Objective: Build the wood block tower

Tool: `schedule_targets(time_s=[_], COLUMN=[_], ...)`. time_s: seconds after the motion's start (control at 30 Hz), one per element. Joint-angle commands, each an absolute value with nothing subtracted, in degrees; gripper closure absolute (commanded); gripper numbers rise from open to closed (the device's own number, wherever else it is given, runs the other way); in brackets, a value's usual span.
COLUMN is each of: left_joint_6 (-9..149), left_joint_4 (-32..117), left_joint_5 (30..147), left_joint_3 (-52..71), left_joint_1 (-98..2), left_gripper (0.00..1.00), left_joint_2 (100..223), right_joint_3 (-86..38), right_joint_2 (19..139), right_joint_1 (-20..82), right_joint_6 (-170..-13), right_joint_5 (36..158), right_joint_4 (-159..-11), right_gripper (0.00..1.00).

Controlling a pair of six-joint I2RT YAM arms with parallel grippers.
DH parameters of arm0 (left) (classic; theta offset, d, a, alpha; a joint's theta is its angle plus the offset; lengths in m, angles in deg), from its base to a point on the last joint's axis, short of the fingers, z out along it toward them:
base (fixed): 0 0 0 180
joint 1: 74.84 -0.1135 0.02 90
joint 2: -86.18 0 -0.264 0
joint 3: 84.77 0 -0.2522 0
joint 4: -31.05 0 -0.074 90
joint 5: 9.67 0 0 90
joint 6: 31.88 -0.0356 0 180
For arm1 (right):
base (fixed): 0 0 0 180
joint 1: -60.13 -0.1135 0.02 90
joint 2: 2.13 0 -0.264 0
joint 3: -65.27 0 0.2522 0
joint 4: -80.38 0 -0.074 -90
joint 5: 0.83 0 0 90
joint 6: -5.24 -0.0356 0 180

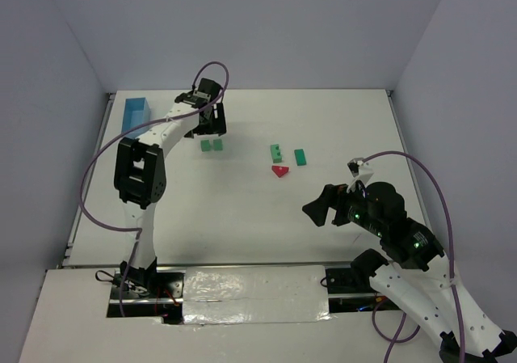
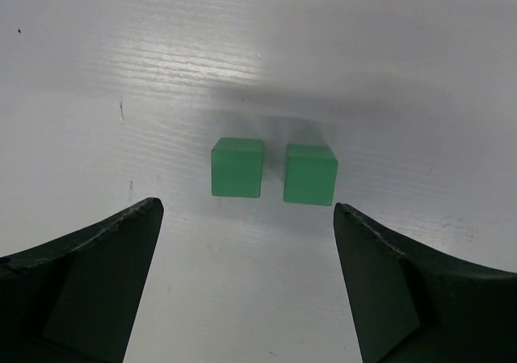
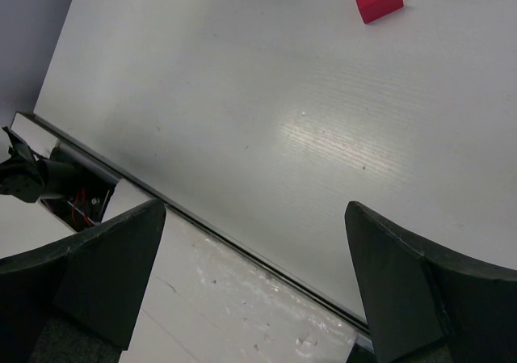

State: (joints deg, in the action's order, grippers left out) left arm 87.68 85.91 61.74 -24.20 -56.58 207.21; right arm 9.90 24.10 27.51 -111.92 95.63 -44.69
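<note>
Top external view: nothing is stacked yet, two green cubes (image 1: 208, 145) lie side by side under the wide-open left gripper (image 1: 212, 124), red roof (image 1: 279, 170) apart.

Matt green cubes (image 2: 237, 167), faintly ribbed, sheeny white table (image 2: 161, 72)

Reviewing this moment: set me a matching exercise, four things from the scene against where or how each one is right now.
Things
1. red roof piece
2. light blue box
3. pair of green cubes
4. right gripper

Places or states
A. at the far left edge of the table
B. side by side, slightly apart, under the open left gripper
C. open and empty, over the near right part of the table
D. mid-table, just on the near side of a green block

Pairs: 1-D, 2-A, 3-B, 4-C
</note>
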Motion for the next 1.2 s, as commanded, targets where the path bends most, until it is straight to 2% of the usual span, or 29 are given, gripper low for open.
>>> schedule_targets(time_s=[0.0,1.17], left_joint_6=[85.9,85.0], left_joint_4=[86.6,85.6], left_joint_5=[64.3,66.4], left_joint_3=[-26.8,-28.6], left_joint_1=[-57.0,-57.1], left_gripper=[0.01,0.01], left_joint_2=[209.0,215.1], right_joint_3=[10.3,10.2], right_joint_2=[24.4,24.4], right_joint_1=[27.4,27.4], right_joint_6=[-111.1,-111.3], right_joint_5=[95.7,95.6], right_joint_4=[-47.0,-46.9], right_gripper=[0.0,0.0])
